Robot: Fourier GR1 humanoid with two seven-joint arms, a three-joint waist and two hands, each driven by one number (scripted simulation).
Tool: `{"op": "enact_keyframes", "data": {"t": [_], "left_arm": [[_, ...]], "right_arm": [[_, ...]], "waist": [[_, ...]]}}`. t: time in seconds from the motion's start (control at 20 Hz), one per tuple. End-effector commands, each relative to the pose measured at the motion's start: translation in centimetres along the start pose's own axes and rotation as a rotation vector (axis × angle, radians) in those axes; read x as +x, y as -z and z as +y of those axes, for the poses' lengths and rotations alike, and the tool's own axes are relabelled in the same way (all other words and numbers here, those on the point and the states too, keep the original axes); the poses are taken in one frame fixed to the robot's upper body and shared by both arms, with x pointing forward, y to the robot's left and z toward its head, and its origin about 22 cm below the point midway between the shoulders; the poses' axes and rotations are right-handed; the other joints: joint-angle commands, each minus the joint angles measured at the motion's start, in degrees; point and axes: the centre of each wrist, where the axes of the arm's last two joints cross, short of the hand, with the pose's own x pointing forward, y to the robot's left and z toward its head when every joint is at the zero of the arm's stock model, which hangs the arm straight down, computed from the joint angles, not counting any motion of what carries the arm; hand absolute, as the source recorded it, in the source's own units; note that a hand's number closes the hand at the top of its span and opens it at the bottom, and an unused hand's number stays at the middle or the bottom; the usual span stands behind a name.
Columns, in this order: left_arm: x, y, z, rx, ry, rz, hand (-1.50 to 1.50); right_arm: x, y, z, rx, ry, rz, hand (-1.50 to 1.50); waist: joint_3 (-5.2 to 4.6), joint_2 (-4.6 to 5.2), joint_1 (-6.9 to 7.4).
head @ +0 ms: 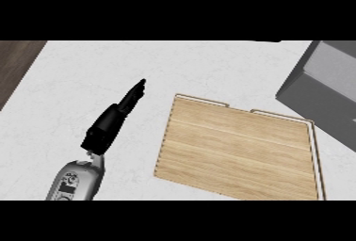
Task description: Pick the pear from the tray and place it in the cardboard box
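The wooden tray (240, 150) at lower center-right of the frame shows bare wood with no pear on it, and no pear shows anywhere else in view. Only 1 hand shows, the left hand (115, 117) at left of center, fingers straight and pressed together, holding nothing, resting beside the tray. The grey box (323, 94) at the upper right hides its inside, so whether the pear is already placed cannot be told.

Pale matt wood-grain tray (236, 150) on white speckled stone-like counter (90, 70)
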Motion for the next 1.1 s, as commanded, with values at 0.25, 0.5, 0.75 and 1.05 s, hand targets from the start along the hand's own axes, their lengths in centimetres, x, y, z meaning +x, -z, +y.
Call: {"op": "enact_keyframes", "data": {"t": [0.25, 0.5, 0.75, 1.05], "left_arm": [[0.3, 0.1, 0.0, -0.006, 0.012, -0.003, 0.0], [0.2, 0.4, 0.1, -0.024, 0.005, 0.009, 0.0], [-0.1, -0.3, -0.1, 0.0, -0.007, -0.012, 0.0], [0.1, 0.4, 1.2, 0.001, 0.016, -0.005, 0.0]], "right_arm": [[-2.6, 3.4, 5.4, 0.109, 0.01, -0.151, 1.5], [-4.2, 4.8, 9.9, 0.197, 0.112, -0.042, 1.5], [-4.8, 5.7, 11.4, 0.301, 0.204, 0.006, -1.5], [-5.3, 6.1, 14.7, 0.221, 0.409, -0.023, -1.5]], "waist": [[-0.03, -0.01, 0.23], [-0.06, 0.04, -0.01], [-0.07, -0.01, 0.05], [0.04, 0.28, -0.86]]}}
